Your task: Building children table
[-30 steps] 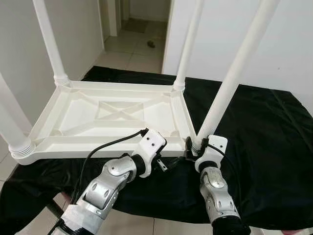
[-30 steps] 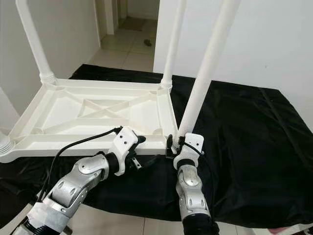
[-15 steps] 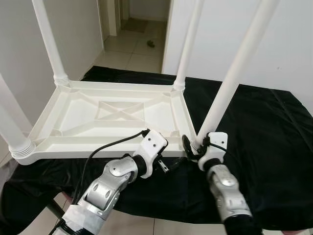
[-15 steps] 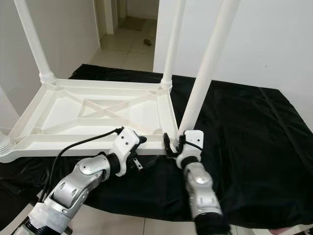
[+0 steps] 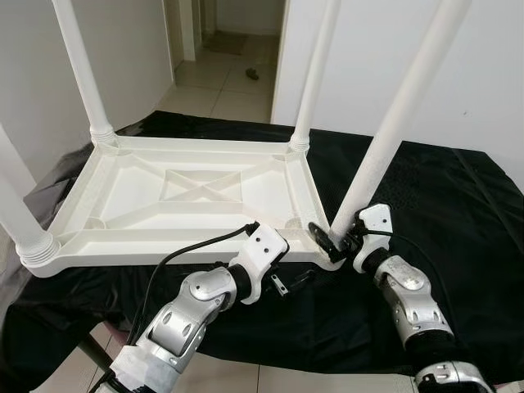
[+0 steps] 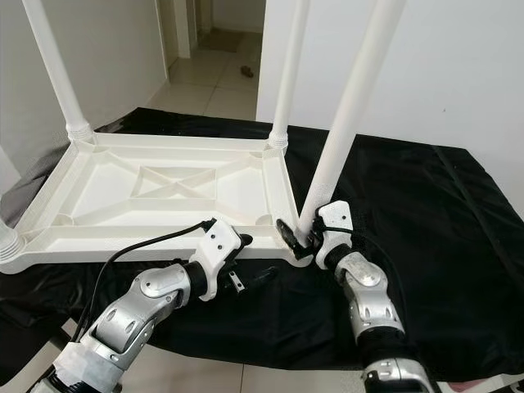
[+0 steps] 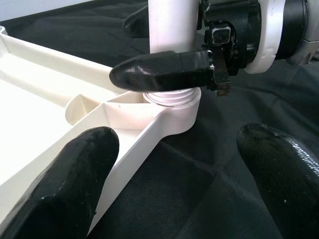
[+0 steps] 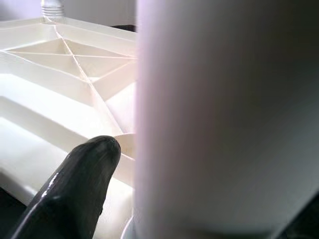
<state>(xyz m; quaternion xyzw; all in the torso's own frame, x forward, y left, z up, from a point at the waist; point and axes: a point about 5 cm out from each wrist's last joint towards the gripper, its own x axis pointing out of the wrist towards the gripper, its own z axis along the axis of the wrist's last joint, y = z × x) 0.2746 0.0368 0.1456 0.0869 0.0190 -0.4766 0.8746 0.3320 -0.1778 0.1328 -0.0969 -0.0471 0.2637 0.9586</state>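
A white plastic children's table [image 5: 164, 244] lies upside down on a black cloth, legs pointing up. My right gripper [image 5: 334, 243] is open around the near right leg [image 5: 393, 123] just above its socket. One black finger [image 7: 159, 70] crosses in front of the leg [image 7: 169, 20] and the other sits behind it. In the right wrist view the leg [image 8: 224, 119] stands close beside one finger [image 8: 75, 194]. My left gripper [image 5: 291, 282] hangs open just below the table's near edge, beside that corner, with nothing between its fingers [image 7: 65, 189].
Three more legs stand upright: far left [image 5: 82, 74], far right [image 5: 315, 74] and near left [image 5: 16, 221]. The black cloth [image 5: 458, 213] stretches out to the right of the table. A doorway [image 5: 237, 41] onto a tiled floor opens behind, with a white wall on the right.
My right forearm has swung out to the right while its fingers stayed at the base of the leg. The left gripper has shifted slightly right and lower.
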